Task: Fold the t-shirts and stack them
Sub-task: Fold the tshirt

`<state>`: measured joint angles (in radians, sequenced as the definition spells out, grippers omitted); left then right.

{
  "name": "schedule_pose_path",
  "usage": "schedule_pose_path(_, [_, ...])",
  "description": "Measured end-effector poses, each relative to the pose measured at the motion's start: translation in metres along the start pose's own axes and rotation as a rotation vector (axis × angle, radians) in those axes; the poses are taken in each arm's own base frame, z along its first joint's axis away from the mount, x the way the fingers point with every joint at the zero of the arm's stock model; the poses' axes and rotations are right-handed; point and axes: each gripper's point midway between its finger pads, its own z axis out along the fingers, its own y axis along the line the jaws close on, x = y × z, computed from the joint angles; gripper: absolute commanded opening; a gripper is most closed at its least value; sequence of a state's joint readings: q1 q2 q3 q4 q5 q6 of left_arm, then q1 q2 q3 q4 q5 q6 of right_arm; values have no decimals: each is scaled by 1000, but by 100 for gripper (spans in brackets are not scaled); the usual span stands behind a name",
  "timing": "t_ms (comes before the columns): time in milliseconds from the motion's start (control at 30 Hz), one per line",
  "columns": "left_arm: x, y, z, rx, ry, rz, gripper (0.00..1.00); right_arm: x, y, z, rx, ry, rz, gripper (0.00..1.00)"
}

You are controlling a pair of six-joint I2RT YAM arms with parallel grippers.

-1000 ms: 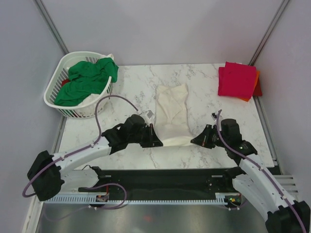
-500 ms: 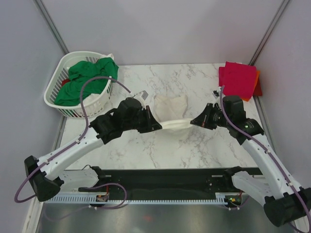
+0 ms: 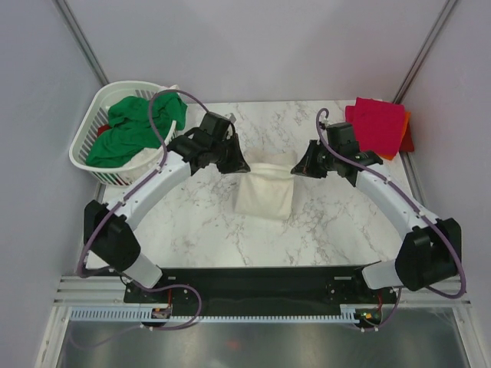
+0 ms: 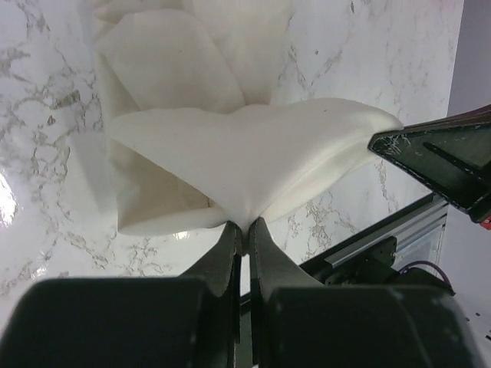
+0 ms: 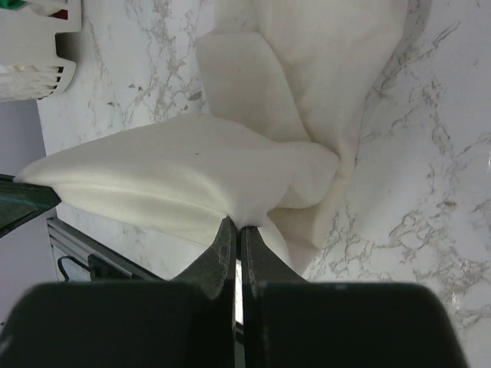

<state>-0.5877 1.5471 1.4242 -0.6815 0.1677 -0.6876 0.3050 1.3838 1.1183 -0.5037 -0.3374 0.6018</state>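
Jaws of both arms were clamped shut on pinched corners of the cream-white t-shirt (image 3: 265, 192), the left jaws on its left corner and the right jaws on its right. They held that edge taut and raised over the middle of the worktop (image 3: 322, 230), the rest draping down toward the near edge. Done well, the fold would likely need both corners carried level and together, then laid square on the layer below before release, lest the cloth skew. The left arm (image 3: 146, 192) arced in from the near-left and the right arm (image 3: 391, 195) mirrored it, wrists turned inward. A crimson-pink t-shirt (image 3: 374, 124) lay folded over an orange t-shirt (image 3: 403, 129) at the far right corner. A green t-shirt (image 3: 134, 126) filled the laundry basket (image 3: 83, 157) at the far left.
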Motion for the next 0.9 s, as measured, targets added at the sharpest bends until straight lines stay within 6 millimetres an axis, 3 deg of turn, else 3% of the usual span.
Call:
schedule_pose_path(200, [-35, 5, 30, 0, 22, 12, 4, -25, -13, 33, 49, 1, 3, 0])
schedule_pose_path(433, [-59, 18, 77, 9, 78, -8, 4, -56, -35, 59, 83, -9, 39, 0])
schedule_pose_path(633, [-88, 28, 117, 21, 82, -24, 6, -74, -55, 97, 92, 16, 69, 0])
schedule_pose_path(800, [-109, 44, 159, 36, 88, -44, 7, -80, -76, 134, 96, 46, 113, 23])
schedule_pose_path(833, [-112, 48, 169, 40, 89, -47, 10, -84, -80, 140, 99, 48, 124, 33])
schedule_pose_path(867, [-112, 54, 180, 39, 97, -55, 16, -88, -83, 145, 99, 47, 134, 59])
schedule_pose_path(900, [-114, 58, 189, 46, 103, -60, 28, -93, -84, 149, 95, 43, 147, 68])
